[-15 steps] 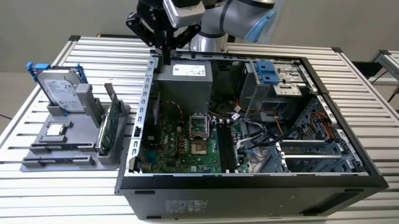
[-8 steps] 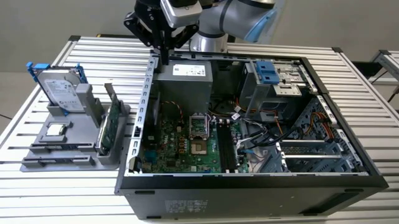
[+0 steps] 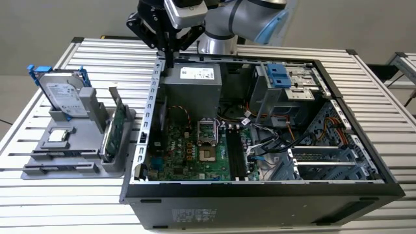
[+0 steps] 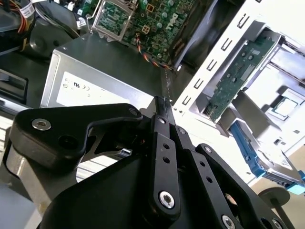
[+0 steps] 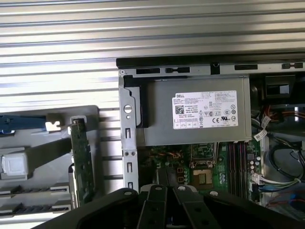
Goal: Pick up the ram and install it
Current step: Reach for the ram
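The ram [image 3: 58, 153] is a slim dark strip standing edge-on in a front slot of the grey tray [image 3: 39, 170], at the exterior view's left, with a second like strip [image 3: 55, 168] just in front of it. My gripper [image 3: 170, 62] hangs over the back left corner of the open computer case [image 3: 260, 187], by the grey power supply [image 3: 192, 85], well away from the tray. Its black fingers [image 4: 162, 104] are pressed together and nothing shows between them. The motherboard's black slots [image 3: 237, 156] lie inside the case, also seen in the first wrist view [image 5: 236, 162].
The tray also carries a silver hard drive in a blue bracket [image 3: 62, 95], an upright green circuit card [image 3: 114, 129] and a small chip [image 3: 58, 135]. Cables [image 3: 273, 141] and a drive cage [image 3: 286, 85] crowd the case's right half. Everything rests on a ribbed metal table [image 3: 78, 209].
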